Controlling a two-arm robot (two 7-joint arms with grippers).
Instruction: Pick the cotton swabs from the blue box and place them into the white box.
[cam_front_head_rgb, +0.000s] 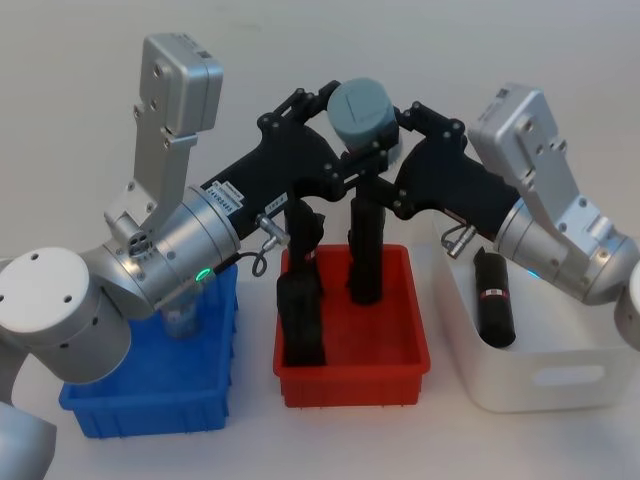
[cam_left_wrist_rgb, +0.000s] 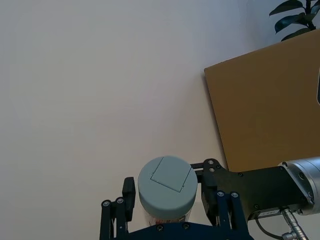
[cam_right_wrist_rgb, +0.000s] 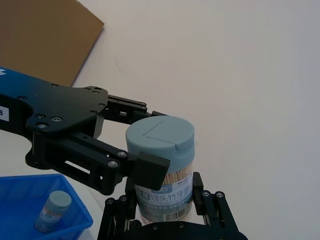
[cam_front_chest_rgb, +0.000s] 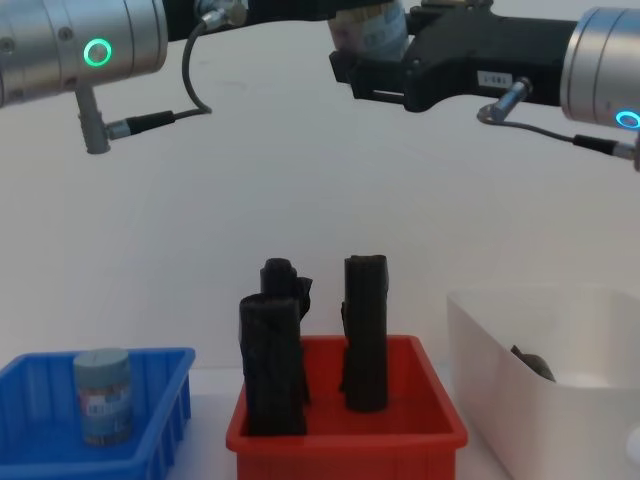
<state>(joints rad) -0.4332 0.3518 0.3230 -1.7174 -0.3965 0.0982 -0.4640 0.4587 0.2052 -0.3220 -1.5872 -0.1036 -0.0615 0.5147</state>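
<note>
High above the red bin, a cotton swab tub (cam_front_head_rgb: 363, 110) with a grey-blue lid (cam_left_wrist_rgb: 166, 185) hangs between both grippers. My left gripper (cam_front_head_rgb: 348, 130) reaches in from the left and is opening around it just under the lid (cam_right_wrist_rgb: 159, 135). From the right, my right gripper (cam_front_head_rgb: 393, 138) clasps the labelled lower body (cam_right_wrist_rgb: 165, 192), one finger on each side. A second cotton swab tub (cam_front_head_rgb: 186, 320) stands in the blue box (cam_front_head_rgb: 150, 410) at the left. At the right sits the white box (cam_front_head_rgb: 540, 385).
The red bin (cam_front_head_rgb: 350, 380) in the middle holds tall black rolls (cam_front_head_rgb: 301, 320). One black roll (cam_front_head_rgb: 494, 300) leans inside the white box. A brown cardboard sheet (cam_left_wrist_rgb: 270, 110) stands against the wall behind.
</note>
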